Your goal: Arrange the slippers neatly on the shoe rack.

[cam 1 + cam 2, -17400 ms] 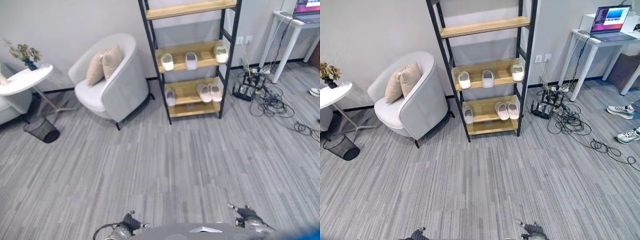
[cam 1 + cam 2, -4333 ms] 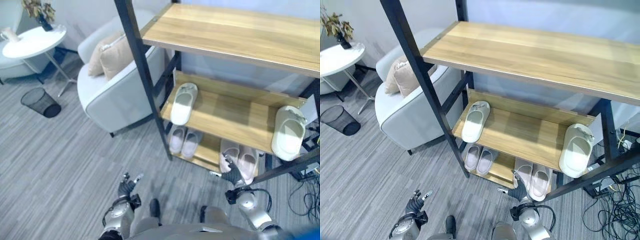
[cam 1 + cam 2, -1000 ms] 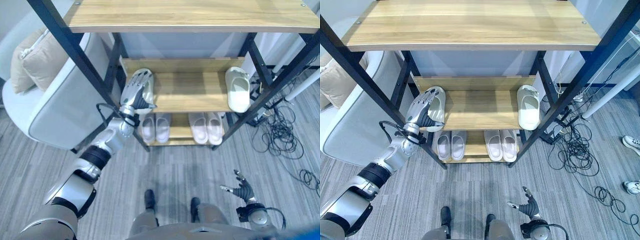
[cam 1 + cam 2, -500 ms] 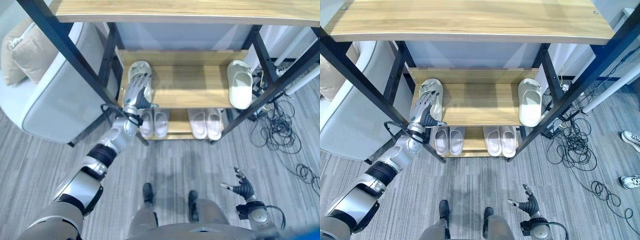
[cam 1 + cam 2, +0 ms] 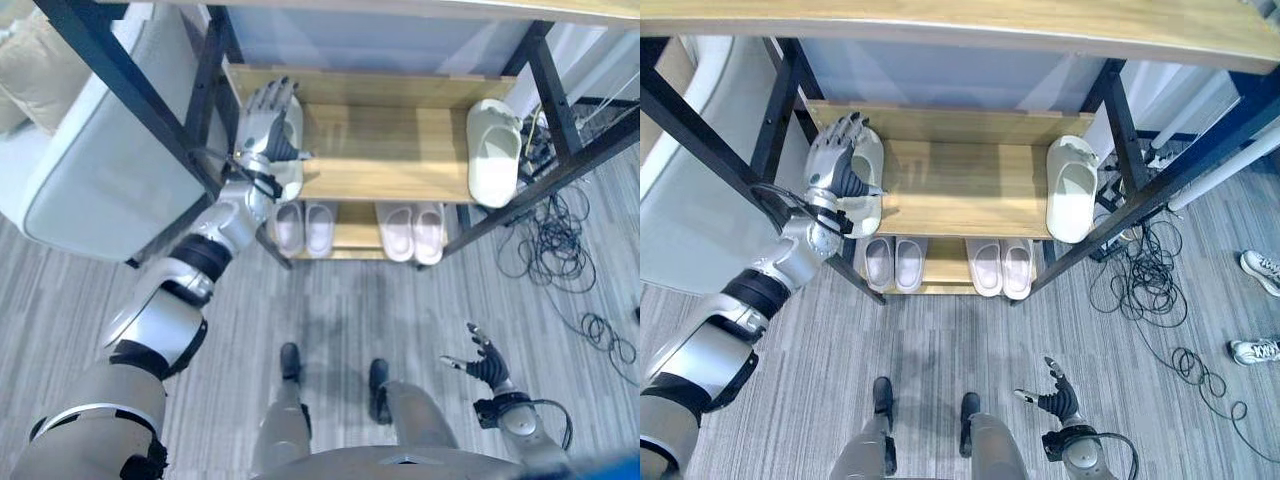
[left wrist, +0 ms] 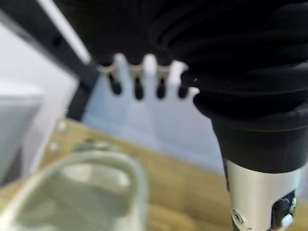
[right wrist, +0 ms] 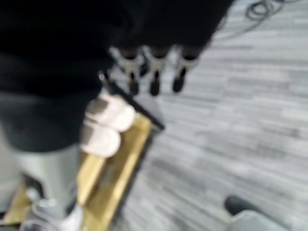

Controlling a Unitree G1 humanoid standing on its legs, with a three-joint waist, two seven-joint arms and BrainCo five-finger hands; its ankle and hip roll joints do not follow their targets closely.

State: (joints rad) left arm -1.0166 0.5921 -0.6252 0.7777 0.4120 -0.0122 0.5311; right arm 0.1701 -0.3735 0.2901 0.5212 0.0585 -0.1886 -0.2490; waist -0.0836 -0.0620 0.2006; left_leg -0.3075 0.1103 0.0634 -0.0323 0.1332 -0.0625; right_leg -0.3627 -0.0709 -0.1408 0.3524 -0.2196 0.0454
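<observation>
shoe rack [image 5: 970, 205]: pale wood shelves, matt, visible grain; frame of black metal, matt | slippers [image 5: 1072, 188]: off-white, smooth moulded foam or rubber look, matt | floor [image 5: 1160, 380]: grey striped carpet, rough weave | armchair [image 5: 90, 170]: pale grey cloth, matt

A lived-in room, home-like. A grey armchair [image 5: 90, 160] stands just beside the shoe rack [image 5: 970, 190]. Loose cables [image 5: 1160, 290] sprawl across the grey floor on the rack's other side.
</observation>
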